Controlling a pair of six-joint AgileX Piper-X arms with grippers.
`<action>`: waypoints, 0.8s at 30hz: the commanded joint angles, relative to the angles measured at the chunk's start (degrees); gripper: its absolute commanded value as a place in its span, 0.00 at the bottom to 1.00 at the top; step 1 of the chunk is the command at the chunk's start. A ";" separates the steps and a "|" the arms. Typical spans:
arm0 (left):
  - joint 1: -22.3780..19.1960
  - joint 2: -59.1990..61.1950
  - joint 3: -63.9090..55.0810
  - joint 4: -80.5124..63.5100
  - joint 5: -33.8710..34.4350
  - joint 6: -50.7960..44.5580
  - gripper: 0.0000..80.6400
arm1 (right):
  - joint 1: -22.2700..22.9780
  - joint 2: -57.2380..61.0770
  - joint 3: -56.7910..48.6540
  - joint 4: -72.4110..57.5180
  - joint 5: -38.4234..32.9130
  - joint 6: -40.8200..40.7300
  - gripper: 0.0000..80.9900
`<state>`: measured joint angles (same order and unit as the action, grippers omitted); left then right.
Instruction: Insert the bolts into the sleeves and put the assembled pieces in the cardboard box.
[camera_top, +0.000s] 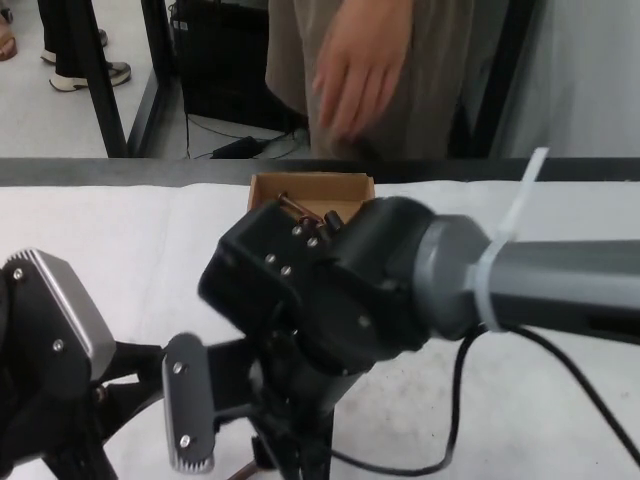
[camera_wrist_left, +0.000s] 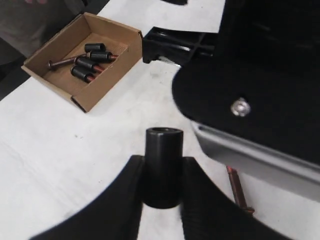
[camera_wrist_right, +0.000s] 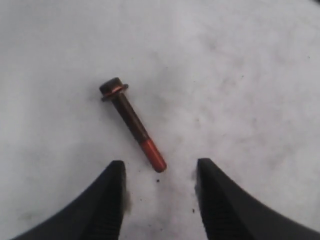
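Left wrist view: left claw (camera_wrist_left: 162, 175) pinches a black sleeve (camera_wrist_left: 164, 150), open end exposed, likely to receive a bolt (camera_wrist_right: 131, 120). That bolt lies on the tabletop (camera_wrist_left: 60, 150) under the spread right claw (camera_wrist_right: 161, 166). Finished pieces sit in the cardboard box (camera_wrist_left: 116, 69) at the tabletop's far edge.

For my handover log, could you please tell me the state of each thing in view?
left gripper: shut on the sleeve
sleeve: upright, held, no bolt in its top
right gripper: open, over the bolt
bolt: loose, lying flat on the bench
cardboard box: open, several pieces inside
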<state>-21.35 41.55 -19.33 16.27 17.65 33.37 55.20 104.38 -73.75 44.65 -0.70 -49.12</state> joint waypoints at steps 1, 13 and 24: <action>0.20 -1.17 -0.13 -0.21 -0.87 0.59 0.01 | 1.31 0.85 -0.64 1.08 -2.16 -1.04 0.53; 0.64 -2.26 0.67 1.95 0.47 2.97 0.01 | 2.61 4.70 -0.64 0.63 -1.72 -0.97 0.53; 2.92 -3.49 1.36 0.72 2.16 1.45 0.01 | 2.01 4.76 -0.76 2.33 5.02 7.53 0.53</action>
<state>-18.54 38.88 -17.92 18.00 19.25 35.16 57.66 109.42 -73.89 45.45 0.65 -47.48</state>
